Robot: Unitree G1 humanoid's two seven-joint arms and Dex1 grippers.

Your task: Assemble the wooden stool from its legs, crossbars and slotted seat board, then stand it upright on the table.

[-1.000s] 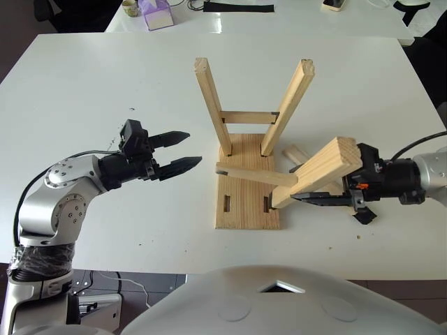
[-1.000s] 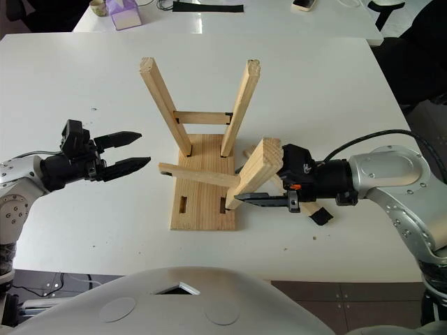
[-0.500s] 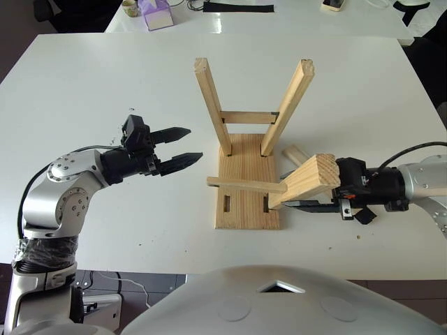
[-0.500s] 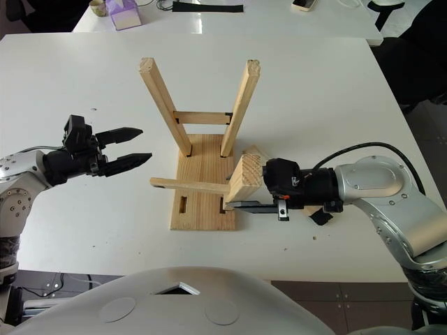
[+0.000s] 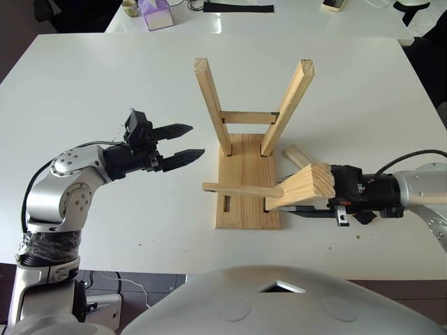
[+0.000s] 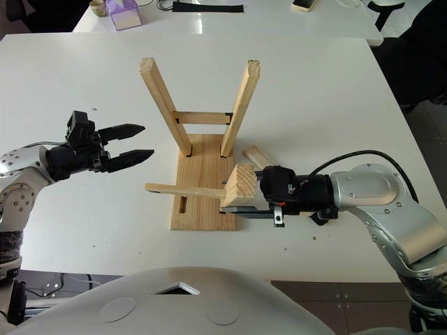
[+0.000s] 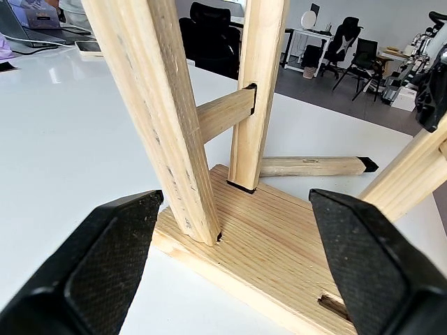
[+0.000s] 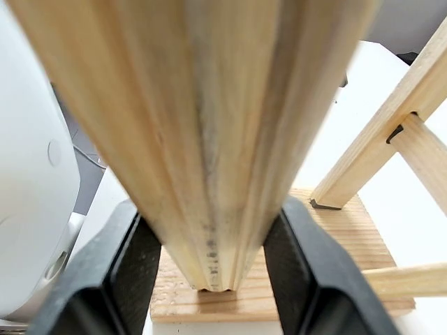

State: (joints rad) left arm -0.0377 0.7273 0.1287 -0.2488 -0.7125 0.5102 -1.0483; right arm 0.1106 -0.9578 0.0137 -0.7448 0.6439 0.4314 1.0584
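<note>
The slotted seat board (image 5: 244,166) lies flat on the white table. Two legs (image 5: 212,105) (image 5: 286,105) stand in its far slots, joined by a crossbar (image 5: 246,117). My right gripper (image 5: 297,204) is shut on a third leg (image 5: 307,183) at the board's near right slot. A crossbar (image 5: 237,189) fixed to this leg sticks out to the left over the board. In the right wrist view the leg (image 8: 202,125) sits between the black fingers (image 8: 119,279). My left gripper (image 5: 195,139) hovers open and holds nothing, left of the board. Its wrist view faces the standing legs (image 7: 160,118).
A loose wooden piece (image 5: 297,155) with a dark tip lies on the table right of the board. A tissue box (image 5: 157,12), a cup (image 5: 130,7) and a black strip (image 5: 237,7) sit on the far table. Bare tabletop (image 5: 105,84) spreads to the left.
My right gripper moved left with the leg, bringing it from a slant to a lower slant over the board's near right corner; its crossbar swung left and level. My left gripper drifted slightly farther away.
</note>
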